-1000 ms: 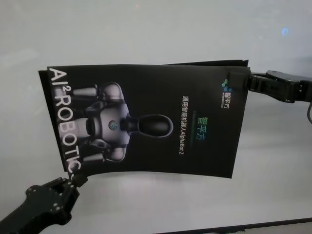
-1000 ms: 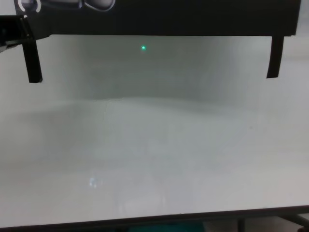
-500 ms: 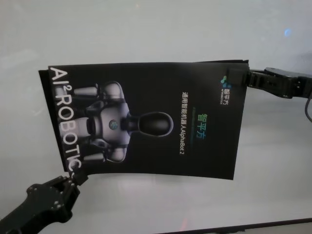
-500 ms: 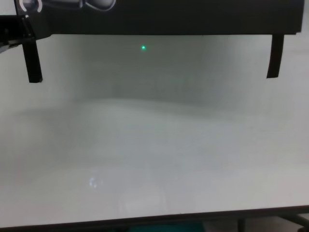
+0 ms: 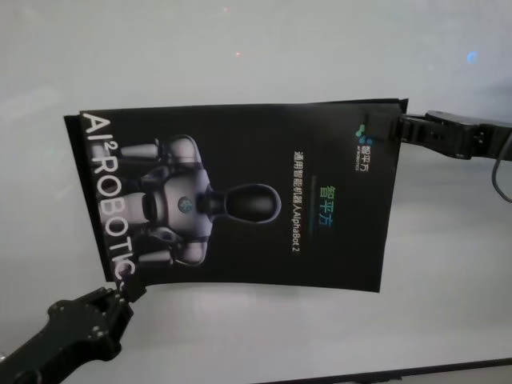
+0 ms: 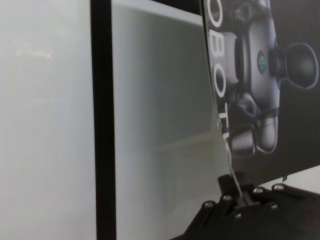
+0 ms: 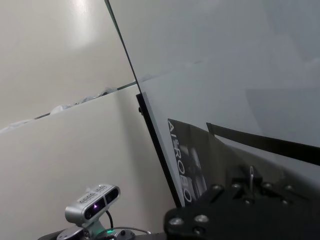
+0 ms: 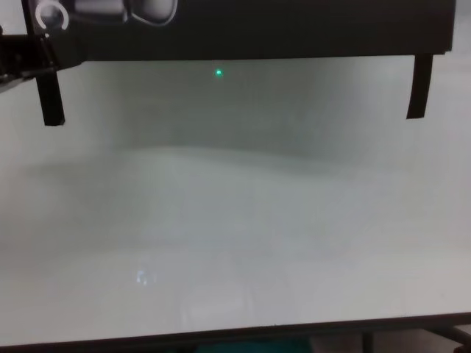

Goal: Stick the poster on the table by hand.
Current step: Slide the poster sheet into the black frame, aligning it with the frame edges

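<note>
Since the earlier frames, the right gripper (image 5: 398,128) has edged slightly upward and farther from the robot in the head view, and the poster (image 5: 240,200) hangs a little flatter; the left gripper (image 5: 122,294) has shifted only slightly.

Poster: large glossy black sheet, held spread above the white bench (image 5: 256,48), not lying on it. White lettering runs along the edge on the robot's left, with a grey-white robot figure beside it and smaller text toward the right. Its near edge sags a little between the two grips.

Left gripper: low at the near left in the head view, pinching the poster's near-left corner. Left wrist view shows its fingers (image 6: 235,192) pressed together on the thin edge of the poster (image 6: 280,60), with a narrow black strip (image 6: 102,120) lying flat beside it on the pale bench (image 6: 45,125).

Right gripper: reaches in from the right side, clamped on the far-right corner of the sheet. Right wrist view shows the gripper (image 7: 250,182) closed on the poster (image 7: 200,150), sheet curving away from it.

Chest view: the poster's (image 8: 294,26) lower edge crosses the top of the picture. Two black strips on the bench show from under it, one at the left (image 8: 50,95) and one at the right (image 8: 419,87). Both strip ends lie flat on the bench (image 8: 235,220).
</note>
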